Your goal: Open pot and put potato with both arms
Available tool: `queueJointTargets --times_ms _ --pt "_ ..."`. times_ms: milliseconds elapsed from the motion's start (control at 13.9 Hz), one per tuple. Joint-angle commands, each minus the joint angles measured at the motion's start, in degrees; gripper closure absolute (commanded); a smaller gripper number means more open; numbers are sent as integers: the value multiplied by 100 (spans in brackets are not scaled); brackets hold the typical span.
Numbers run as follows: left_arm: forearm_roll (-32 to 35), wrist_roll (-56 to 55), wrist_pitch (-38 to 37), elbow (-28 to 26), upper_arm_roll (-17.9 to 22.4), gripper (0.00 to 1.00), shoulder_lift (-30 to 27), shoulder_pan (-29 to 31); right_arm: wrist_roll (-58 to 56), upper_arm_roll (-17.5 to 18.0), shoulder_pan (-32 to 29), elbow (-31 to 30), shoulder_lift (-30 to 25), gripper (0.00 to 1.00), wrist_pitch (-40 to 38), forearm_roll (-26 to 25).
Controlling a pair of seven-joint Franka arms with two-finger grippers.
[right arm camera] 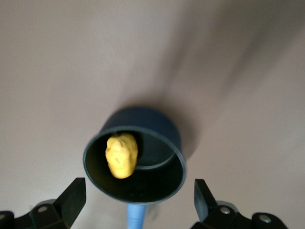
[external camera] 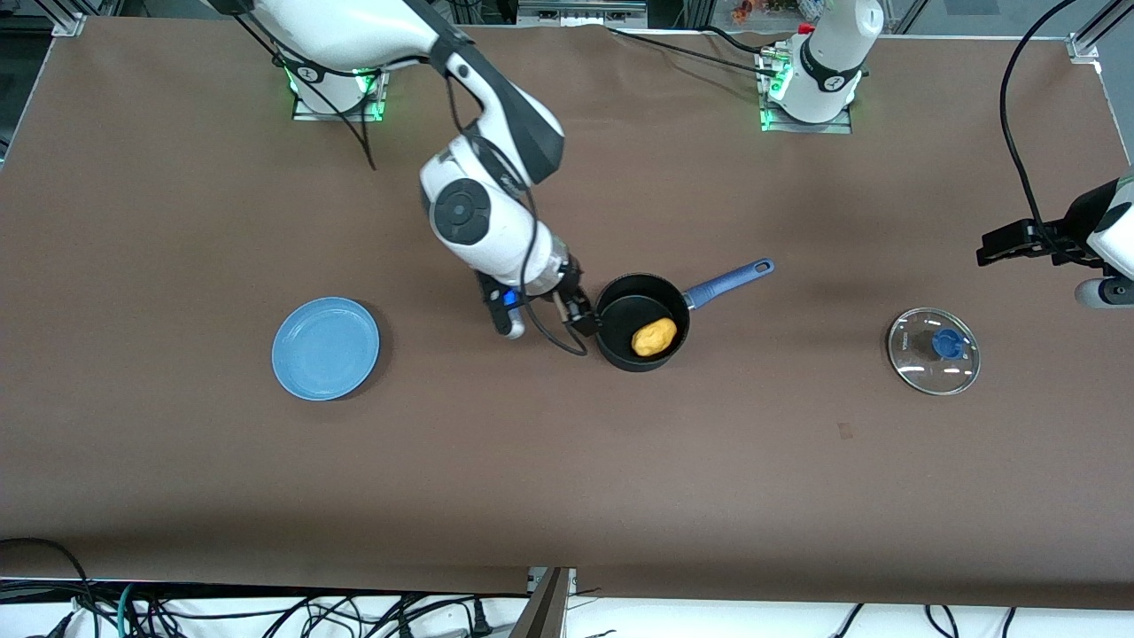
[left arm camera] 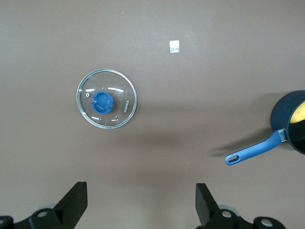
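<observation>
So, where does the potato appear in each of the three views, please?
Front view: the potato lies inside the pot, near the table's middle.
Left wrist view: only a yellow sliver shows in the pot at the picture's edge.
Right wrist view: in the pot, central.
Shared landmark: the pot's blue handle.

In the front view the left arm (external camera: 1094, 235) runs off the picture's edge, so most of it is out of sight, but its jaws can be made out there. In the left wrist view the pot (left arm camera: 291, 122) is cut by the edge, with only a sliver of the potato (left arm camera: 299, 114) showing. In the right wrist view the handle (right arm camera: 136, 217) leaves the frame, and the tabletop (right arm camera: 228, 57) is blurred.
</observation>
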Motion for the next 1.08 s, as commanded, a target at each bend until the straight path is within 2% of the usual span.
queueJointTargets --times_ms 0,215,431,575,718,862,1006 --pt "-99 -49 -104 123 11 0 49 -18 -1176 -436 -170 -262 -632 0 -972 -224" --pt "-99 -49 -104 123 11 0 49 -18 -2731 -1114 -196 -578 -1151 0 -1537 -154" --pt "-99 -49 -104 123 20 0 49 -9 -4200 -1597 -197 -1499 -2124 0 -1652 -153" --pt "-99 -49 -104 123 20 0 49 -9 -5184 -2002 -188 -1897 -2740 0 -2124 -162" --pt "-99 -49 -104 123 20 0 49 -9 -6238 -2589 -188 -1898 -3041 0 -2731 -171" --pt "-99 -49 -104 123 11 0 49 -17 -7206 -3030 -188 -1889 -3235 0 -3005 -241" --pt "-99 -49 -104 123 20 0 49 -18 -7962 -3190 -188 -1863 -3297 0 -3050 -372"
